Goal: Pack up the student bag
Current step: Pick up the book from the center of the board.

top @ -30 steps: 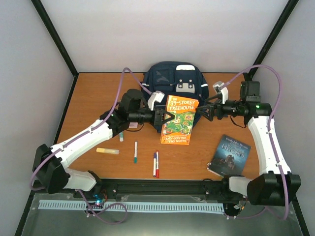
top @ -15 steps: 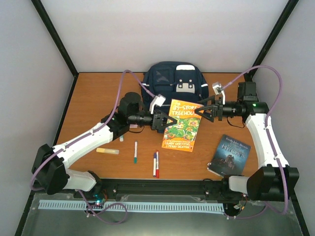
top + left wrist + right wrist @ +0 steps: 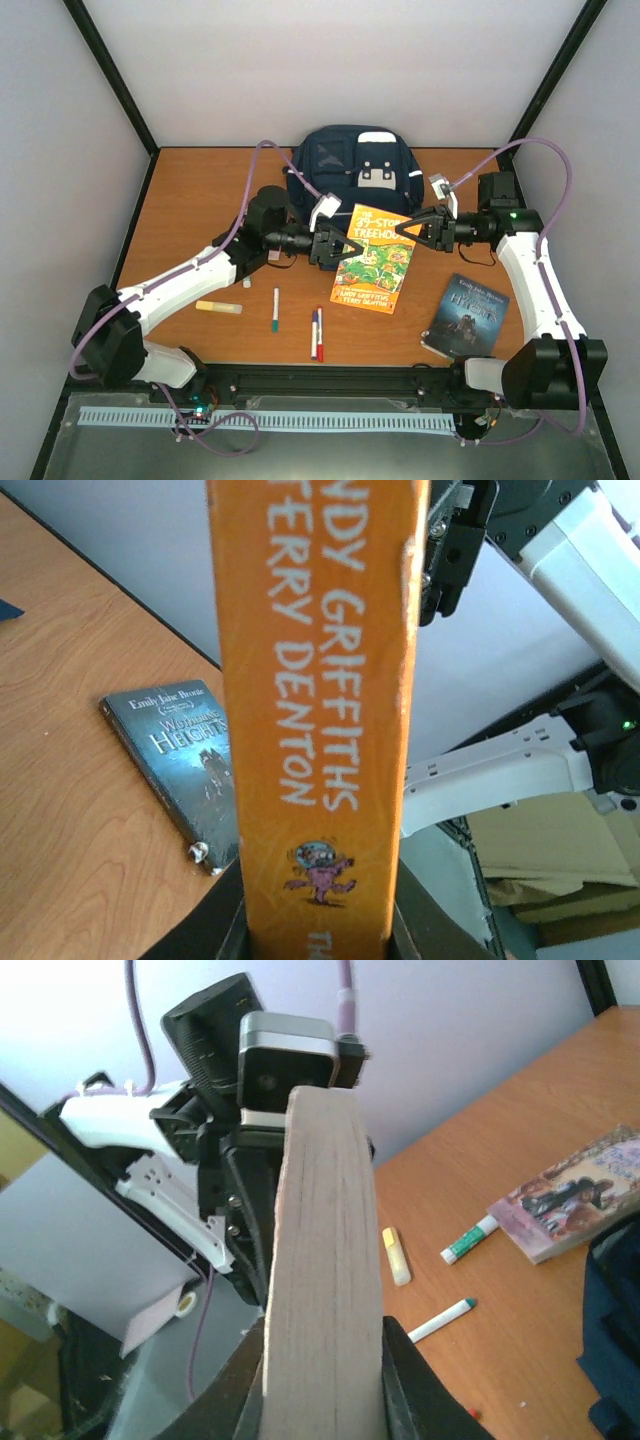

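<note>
left claw (image 3: 338,247): nearly closed, clamped on spine of orange book (image 3: 372,260)
right claw (image 3: 408,228): gripping the book's page edge, opposite side
backpack (image 3: 350,170): back centre of worktop (image 3: 190,200), just behind the book

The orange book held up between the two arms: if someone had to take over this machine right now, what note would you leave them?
Left gripper: shut on the orange book, at its spine.
Right gripper: shut on the same book's page edge, near its far corner.
Student bag: at the back of the table, behind the book; the book is not in it yet.
Lying on the table: dark paperback near right; pens and yellow highlighter near left.
Left to do: get the orange book into the bag, then probably the rest.
</note>
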Controlling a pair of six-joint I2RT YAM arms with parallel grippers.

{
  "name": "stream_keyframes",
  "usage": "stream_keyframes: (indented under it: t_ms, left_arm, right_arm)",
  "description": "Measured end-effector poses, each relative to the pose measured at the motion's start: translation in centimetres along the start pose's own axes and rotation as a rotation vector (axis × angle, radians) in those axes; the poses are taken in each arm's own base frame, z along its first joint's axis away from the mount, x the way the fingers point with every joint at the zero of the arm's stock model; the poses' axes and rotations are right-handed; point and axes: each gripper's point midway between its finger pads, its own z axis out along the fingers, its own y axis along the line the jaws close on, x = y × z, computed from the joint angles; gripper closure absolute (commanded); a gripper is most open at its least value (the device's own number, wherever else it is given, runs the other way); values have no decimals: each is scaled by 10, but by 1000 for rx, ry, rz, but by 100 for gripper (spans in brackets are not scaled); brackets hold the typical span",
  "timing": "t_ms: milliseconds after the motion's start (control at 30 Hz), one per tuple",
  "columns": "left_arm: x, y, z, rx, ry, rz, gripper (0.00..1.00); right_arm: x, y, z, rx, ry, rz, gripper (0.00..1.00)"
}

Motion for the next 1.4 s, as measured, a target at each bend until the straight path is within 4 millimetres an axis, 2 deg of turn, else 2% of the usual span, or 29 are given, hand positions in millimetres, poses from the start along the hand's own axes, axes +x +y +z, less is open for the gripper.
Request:
stream_keyframes:
  t_ms: [33,67,100,167,267,400,533,800,1100,1167,1200,1233,1300,1400]
  left_arm:
    - [0,1,0,-1,1,-1,77]
    - [0,2,0,3,2,3,50]
    - [-1,3,0,3,3,5,39]
    - [-1,4,1,11,8,11,29]
    - [4,10,5,22,31,-2,26]
    - [15,21,11,25,64,-35,29]
    - [25,22,9,35,82,-47,34]
    - [40,15,-2,38,84,-32,60]
    - [45,16,-2,47,84,-41,77]
    - [44,13,-2,61,83,-32,85]
    - [44,13,-2,65,82,-30,91]
    - [44,12,-2,67,83,-32,98]
    - [44,13,-2,67,81,-34,99]
    - [44,17,-1,48,64,-60,99]
  right_arm:
    - [0,2,0,-3,-1,3,97]
    - [0,4,0,-2,-1,1,97]
    - [-1,5,0,-1,-1,-1,97]
    - [-1,6,-1,-1,-2,-5,97]
    - [-3,8,-1,-1,-3,-9,97]
    - [-15,11,-4,5,-10,-33,97]
    - [-26,11,-6,8,-16,-49,97]
    - [-27,0,-8,28,-15,-20,97]
    - [-27,-4,-9,46,-11,-5,97]
    - [-27,-5,-9,52,-12,6,97]
    - [-27,-5,-9,53,-12,9,95]
    - [-27,-5,-9,54,-13,8,83]
    - [-26,-5,-9,54,-13,10,57]
    - [-22,-9,-9,54,-15,22,37]
